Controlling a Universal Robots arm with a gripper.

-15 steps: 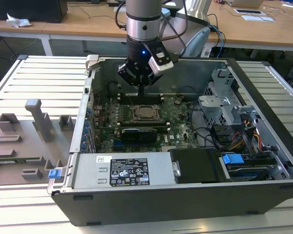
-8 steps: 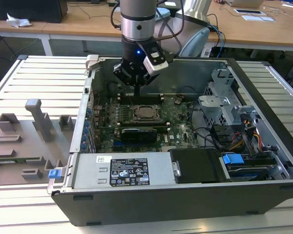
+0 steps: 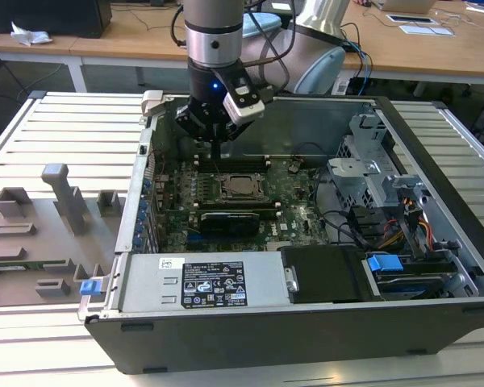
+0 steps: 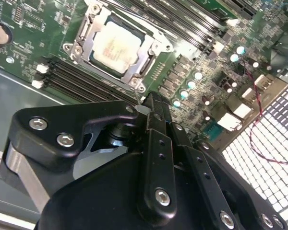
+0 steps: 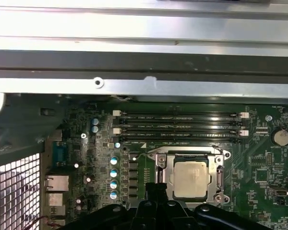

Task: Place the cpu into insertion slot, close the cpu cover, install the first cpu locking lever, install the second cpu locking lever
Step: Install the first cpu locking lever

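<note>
The cpu (image 4: 116, 48) (image 5: 189, 179) lies flat in the insertion slot (image 4: 145, 60) on the green board, its silver-grey top showing (image 3: 242, 185). The cpu cover (image 4: 93, 26) (image 5: 189, 156) is a silver frame lying down around the chip. My gripper (image 3: 218, 151) hangs over the board just behind the socket in the exterior view, beside the cover's corner. Its black fingers stand close together, shut, with nothing seen between them (image 4: 152, 103) (image 5: 155, 188). A thin metal lever wire (image 4: 136, 93) runs by the fingertips.
Long black memory slots (image 5: 180, 127) lie beside the socket, and a row of capacitors (image 5: 114, 172) on another side. The case wall (image 5: 144, 72), power supply (image 3: 202, 282) and drive cage (image 3: 371, 181) hem in the board. Grey fixtures (image 3: 56, 210) stand on the table outside.
</note>
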